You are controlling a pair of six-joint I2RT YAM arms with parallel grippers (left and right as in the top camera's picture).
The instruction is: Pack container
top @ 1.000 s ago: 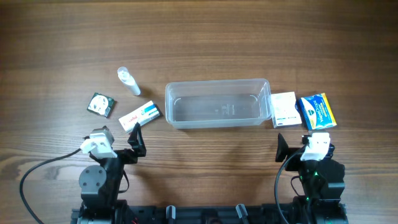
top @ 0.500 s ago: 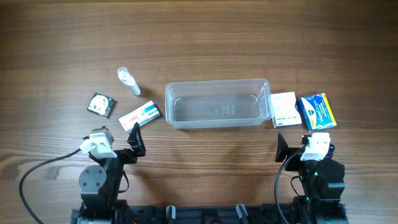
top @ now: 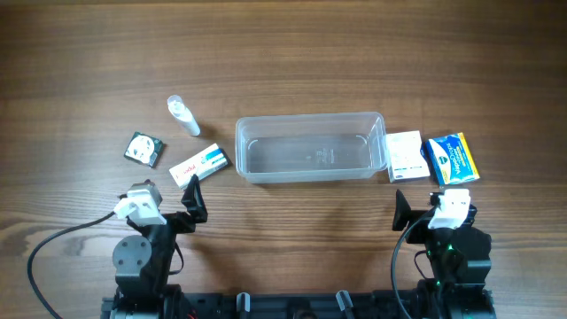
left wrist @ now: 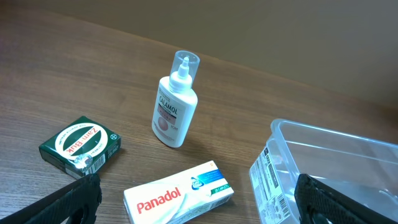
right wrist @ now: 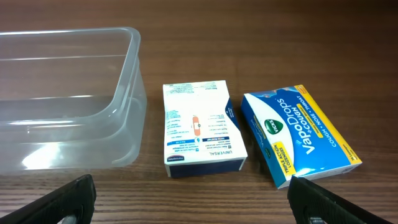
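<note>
The left gripper point(top: 168, 193) and right gripper point(top: 432, 208) sit low at the near side, well apart, jaws spread wide, empty, pointing far.

Calamol bottle point(left wrist: 175, 102) lies beyond Panadol box point(left wrist: 179, 198), green Zam-Buk pack point(left wrist: 79, 144) left, seemingly empty container point(left wrist: 273, 177) right.

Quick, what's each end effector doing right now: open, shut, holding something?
Left end effector: open, holding nothing.
Right end effector: open, holding nothing.
</note>
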